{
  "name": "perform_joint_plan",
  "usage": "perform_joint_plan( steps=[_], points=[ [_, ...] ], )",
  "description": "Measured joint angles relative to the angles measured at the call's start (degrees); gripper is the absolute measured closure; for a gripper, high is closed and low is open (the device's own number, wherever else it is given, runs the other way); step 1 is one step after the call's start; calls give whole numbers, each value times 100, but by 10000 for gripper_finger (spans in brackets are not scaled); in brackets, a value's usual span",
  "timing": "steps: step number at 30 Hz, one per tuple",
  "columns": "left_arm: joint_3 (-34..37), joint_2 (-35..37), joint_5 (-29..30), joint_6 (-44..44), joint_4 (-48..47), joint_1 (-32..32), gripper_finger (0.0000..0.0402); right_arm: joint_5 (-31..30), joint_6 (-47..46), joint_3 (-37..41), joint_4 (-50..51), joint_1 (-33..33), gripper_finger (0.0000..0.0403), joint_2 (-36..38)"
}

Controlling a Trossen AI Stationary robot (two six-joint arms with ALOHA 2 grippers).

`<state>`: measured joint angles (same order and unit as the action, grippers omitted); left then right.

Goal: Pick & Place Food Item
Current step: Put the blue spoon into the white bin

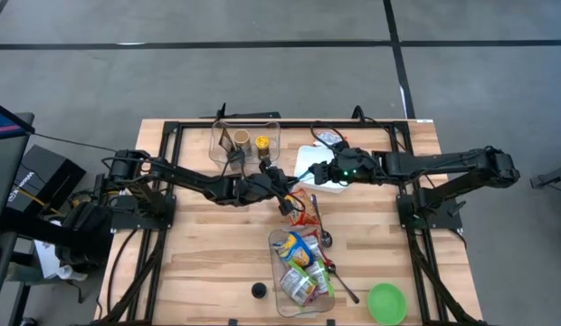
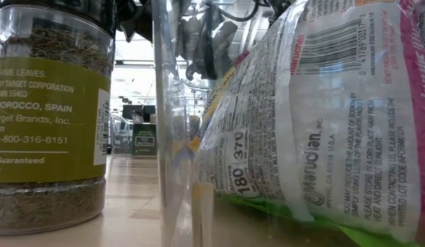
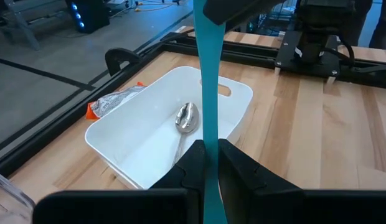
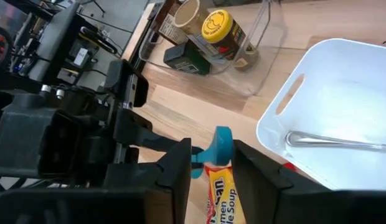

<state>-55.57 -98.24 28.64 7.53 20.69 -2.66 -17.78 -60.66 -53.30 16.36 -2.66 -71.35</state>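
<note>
A teal utensil (image 3: 205,74) with a long flat handle hangs in the air over the table's middle, between my two grippers. My left gripper (image 3: 208,149) (image 1: 282,186) is shut on its handle. My right gripper (image 4: 213,155) (image 1: 312,172) comes in from the right, and its fingers close on the utensil's rounded end (image 4: 219,144). Below them a ramen packet (image 4: 221,193) (image 1: 308,210) lies flat on the wood. A white bin (image 3: 149,130) (image 1: 324,167) beside it holds a metal spoon (image 3: 187,118). My left gripper pinches the utensil's flat handle (image 3: 210,134) between its two fingers, coming from the table's left and slanting slightly down. The handle runs on past the fingertips toward the other gripper, clear of table and bin. My right gripper has the rounded end (image 4: 223,142) between its two fingers (image 4: 180,163), coming from the table's right and slanting down. The utensil is lifted clear above the ramen packet.
A clear bin (image 1: 245,142) with jars stands at the far edge. A second clear bin (image 1: 299,267) with food packets stands near the front, beside a green bowl (image 1: 386,303) and a small black object (image 1: 259,291). An orange-and-silver packet (image 3: 112,102) lies behind the white bin.
</note>
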Motion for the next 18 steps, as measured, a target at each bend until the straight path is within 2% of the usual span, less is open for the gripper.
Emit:
perform_joint_plan(
  steps=[13, 18],
  points=[
    [0, -2, 9, 6, 7, 0, 379, -9, -83, 0, 24, -4, 386, 0],
    [0, -2, 7, 23, 11, 0, 373, -18, -85, 0, 21, -4, 390, 0]
  ],
)
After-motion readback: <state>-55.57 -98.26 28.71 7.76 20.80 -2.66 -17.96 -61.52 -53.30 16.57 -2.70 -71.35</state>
